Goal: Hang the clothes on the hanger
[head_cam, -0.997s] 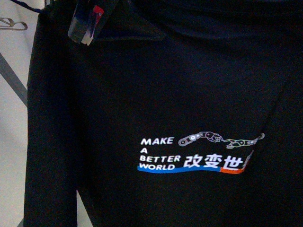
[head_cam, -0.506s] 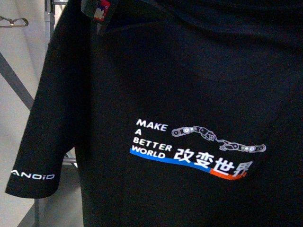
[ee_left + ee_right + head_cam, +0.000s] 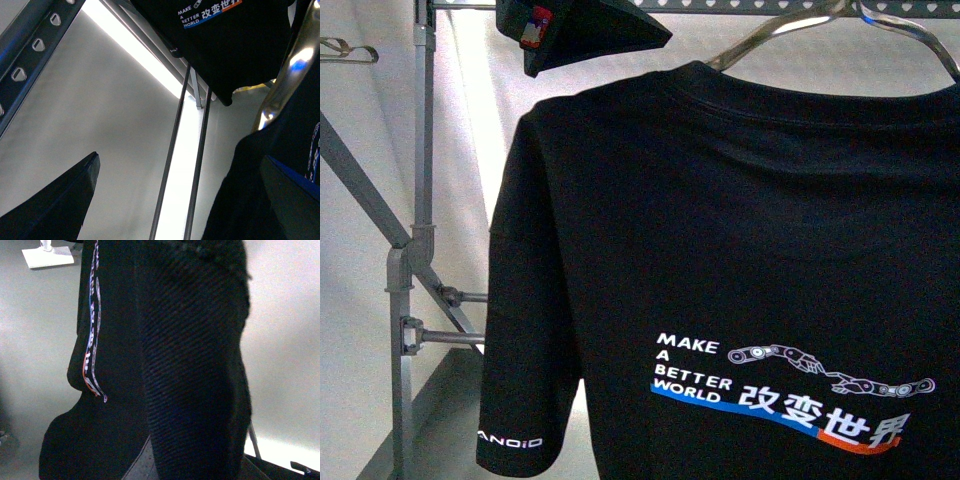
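The black T-shirt (image 3: 740, 250) hangs on a thin wire hanger (image 3: 790, 30) just under the grey rack's top rail (image 3: 760, 6) with its heart-shaped holes. The white print and blue-orange stripe (image 3: 780, 400) face me. My left gripper (image 3: 180, 165) stands open with only thin crossbars (image 3: 172, 150) and the bright wall between its fingers; the rail (image 3: 35, 45) runs beside it. Black cloth (image 3: 245, 190) lies by one finger. My right gripper (image 3: 165, 460) is shut on the T-shirt (image 3: 190, 365), whose fabric hides the jaws.
The rack's upright post (image 3: 420, 140), slanted leg (image 3: 360, 180) and low crossbars (image 3: 445, 338) stand at the left. A second wire hook (image 3: 348, 48) shows at the far left. A dark pointed part with a red-blue label (image 3: 575, 35) sits under the rail.
The T-shirt has dropped and shifted right in the front view. Its collar, the wire hanger, the top rail and the rack's left post have come into sight.
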Action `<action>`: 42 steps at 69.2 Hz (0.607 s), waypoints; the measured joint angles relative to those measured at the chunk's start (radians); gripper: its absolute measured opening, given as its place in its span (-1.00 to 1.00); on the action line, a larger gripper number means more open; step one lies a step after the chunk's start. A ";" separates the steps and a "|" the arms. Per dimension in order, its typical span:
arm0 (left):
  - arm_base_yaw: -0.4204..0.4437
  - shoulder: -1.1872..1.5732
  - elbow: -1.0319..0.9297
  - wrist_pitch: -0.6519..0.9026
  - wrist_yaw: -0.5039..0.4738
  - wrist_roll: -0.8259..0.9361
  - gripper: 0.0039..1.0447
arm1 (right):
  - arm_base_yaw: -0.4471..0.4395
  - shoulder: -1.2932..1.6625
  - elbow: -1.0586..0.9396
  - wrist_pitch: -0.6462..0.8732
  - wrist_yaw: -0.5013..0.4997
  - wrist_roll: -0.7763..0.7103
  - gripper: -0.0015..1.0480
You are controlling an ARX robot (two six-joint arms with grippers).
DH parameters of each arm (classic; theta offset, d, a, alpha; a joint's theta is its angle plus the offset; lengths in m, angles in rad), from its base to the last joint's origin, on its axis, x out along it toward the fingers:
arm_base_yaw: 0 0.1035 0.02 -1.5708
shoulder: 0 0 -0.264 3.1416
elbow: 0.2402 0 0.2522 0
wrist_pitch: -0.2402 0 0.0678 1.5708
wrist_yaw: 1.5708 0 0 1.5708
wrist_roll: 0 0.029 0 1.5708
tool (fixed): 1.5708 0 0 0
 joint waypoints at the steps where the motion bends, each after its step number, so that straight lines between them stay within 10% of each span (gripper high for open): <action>1: 0.000 0.000 0.000 0.000 0.000 0.000 0.88 | -0.003 0.000 -0.002 0.002 -0.003 0.000 -0.84; 42: 0.000 0.000 0.002 0.000 0.000 -0.002 0.88 | -0.259 -0.212 -0.128 0.007 -0.285 0.146 -0.84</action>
